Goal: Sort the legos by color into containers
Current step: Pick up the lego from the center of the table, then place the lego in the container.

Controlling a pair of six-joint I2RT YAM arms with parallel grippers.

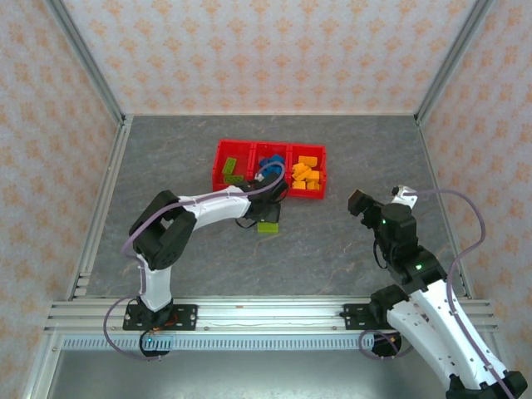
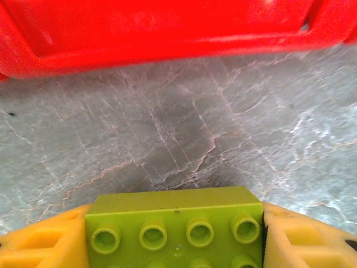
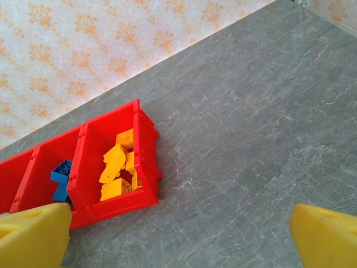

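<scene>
red tray (image 2: 167, 33) wall close ahead of left end effector (image 2: 175, 245), bare table (image 1: 374, 150) to its right

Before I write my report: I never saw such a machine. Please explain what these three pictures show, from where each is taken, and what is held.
These are two robot arms bolted at the near edge of a grey table. One picture looks down from above and behind them; the other two come from cameras on their wrists. A red tray has three compartments: green bricks left, blue bricks in the middle, orange-yellow bricks right. In the left wrist picture, the left gripper has its yellow fingers against both sides of a lime green brick, just before the tray. The right gripper stands wide open, holding nothing.
</scene>
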